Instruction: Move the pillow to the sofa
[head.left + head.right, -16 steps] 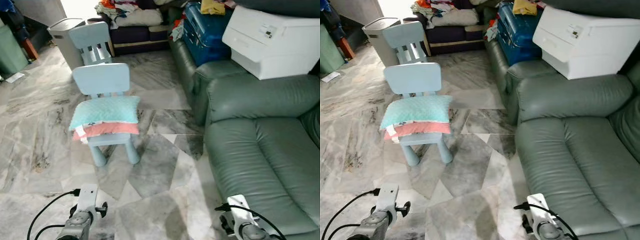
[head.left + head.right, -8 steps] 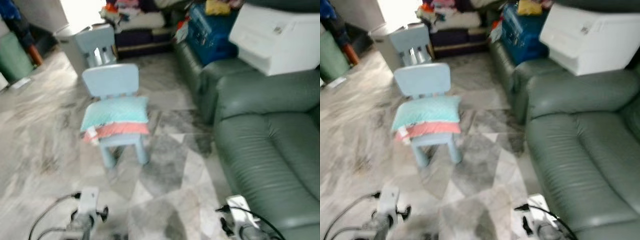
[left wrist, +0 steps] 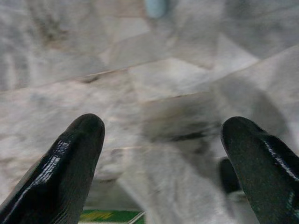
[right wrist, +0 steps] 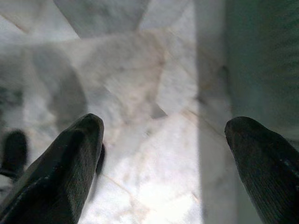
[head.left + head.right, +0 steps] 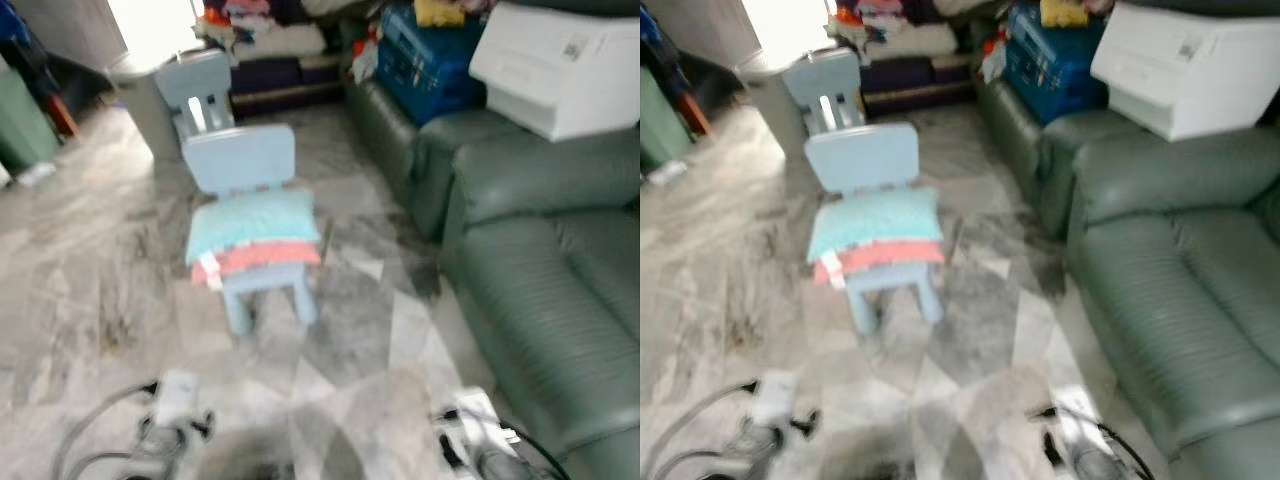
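While you close on the small pale-blue plastic chair [image 5: 245, 200], keep it centred: the teal dotted pillow [image 5: 252, 222] lies on its seat, stacked on a coral-pink cushion [image 5: 262, 258]. Your left tool [image 3: 159, 154] hangs low over the grey marble floor [image 5: 90, 270], short of the chair, fingers spread and empty. Your right tool [image 4: 163, 158] is likewise spread and empty. Lift only the teal layer. Right of the chair waits the grey-green leather sofa [image 5: 545, 290].
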